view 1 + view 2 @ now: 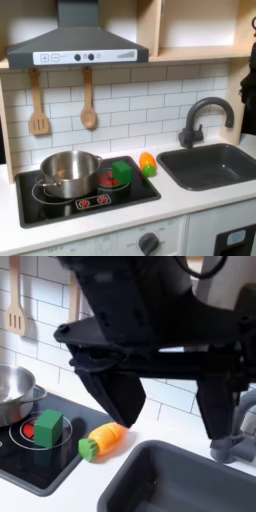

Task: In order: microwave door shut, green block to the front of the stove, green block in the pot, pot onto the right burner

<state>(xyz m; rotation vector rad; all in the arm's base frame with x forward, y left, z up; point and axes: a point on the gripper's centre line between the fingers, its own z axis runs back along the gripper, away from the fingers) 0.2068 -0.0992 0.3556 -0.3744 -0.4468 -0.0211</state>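
Hand [175,431] looms nearest in the second exterior view, with its two dark fingers spread wide and nothing between them. It hangs above the bench, off the stove [30,466] and over by the sink edge. Just beyond it lies an orange toy vegetable [105,439], which is not the target. The green block [47,426] stands on the right burner [25,434], close beside the pot [12,391], which sits on the other ring.

The step in hand looks like bringing the block to the stove's front. To do it well, the hand should come down from straight above, with its fingers straddling the block's free sides so that neither nudges the pot. It should close firmly, lift only slightly, and set the block down flat near the front edge.
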